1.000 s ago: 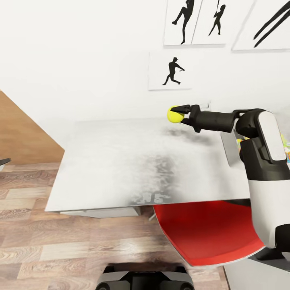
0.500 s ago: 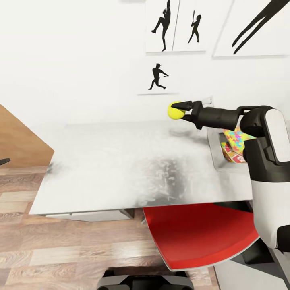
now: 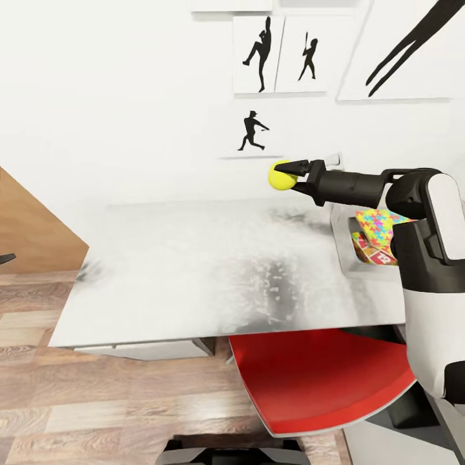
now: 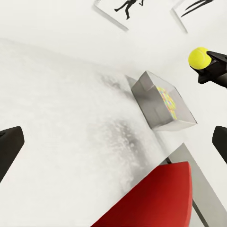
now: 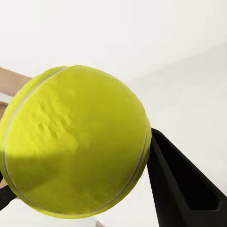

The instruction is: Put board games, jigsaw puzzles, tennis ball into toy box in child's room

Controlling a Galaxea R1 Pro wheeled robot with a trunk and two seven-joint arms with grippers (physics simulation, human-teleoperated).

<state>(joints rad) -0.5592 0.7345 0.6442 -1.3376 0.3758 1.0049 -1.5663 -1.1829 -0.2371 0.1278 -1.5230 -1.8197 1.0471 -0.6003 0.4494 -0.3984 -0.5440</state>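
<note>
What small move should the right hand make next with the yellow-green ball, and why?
Probably swing right and back toward the pale grey translucent toy box. The right hand holds the small yellow-green tennis ball above the pale white-grey table, left of the box, which already holds a bright jigsaw sheet.

Toy box (image 3: 345, 248) on table (image 3: 213, 271), right end.

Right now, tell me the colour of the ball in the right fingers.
Yellow-green with a thin pale seam; the tennis ball shows best in the right wrist view.
</note>
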